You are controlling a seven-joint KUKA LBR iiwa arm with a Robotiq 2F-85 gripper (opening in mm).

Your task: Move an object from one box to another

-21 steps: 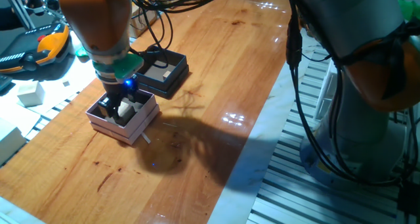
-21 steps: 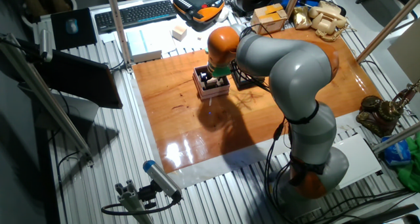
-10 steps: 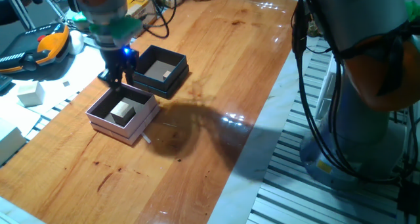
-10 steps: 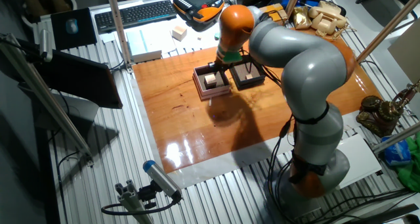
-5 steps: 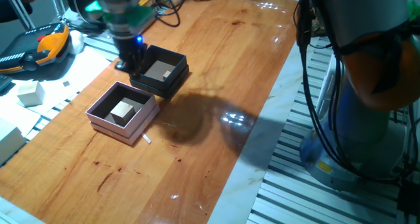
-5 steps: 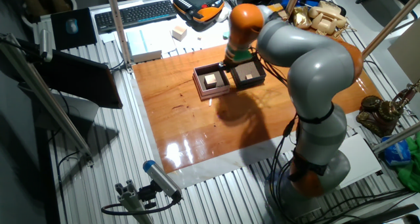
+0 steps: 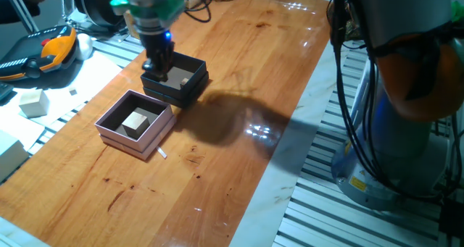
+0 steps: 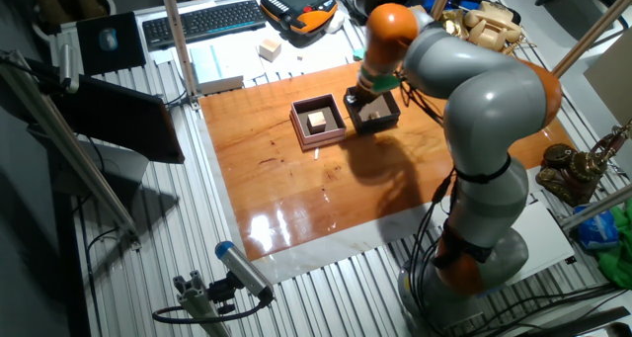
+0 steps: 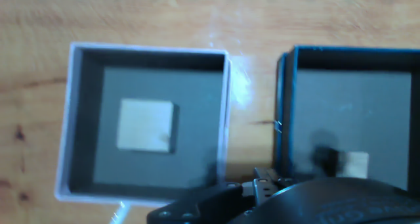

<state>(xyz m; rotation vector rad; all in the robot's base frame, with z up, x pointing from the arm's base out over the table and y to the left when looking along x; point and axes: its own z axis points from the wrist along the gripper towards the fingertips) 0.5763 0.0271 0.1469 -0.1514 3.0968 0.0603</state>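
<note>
The pale pink box sits on the wooden table with a pale cube inside it. The black box stands just behind it and holds a small tan block. My gripper hangs low over the near-left part of the black box, with its fingers apart and nothing between them. In the other fixed view the gripper is over the black box, to the right of the pink box. The hand view shows the pink box with its cube on the left and the black box on the right.
A small white scrap lies by the pink box. White blocks and an orange-black pendant lie off the table's left side. A keyboard and brass objects stand around the table. The robot base is at the near right.
My gripper let go of the pale cube in the pink box, rose, and moved over to the black box. The cube stays in the pink box.
</note>
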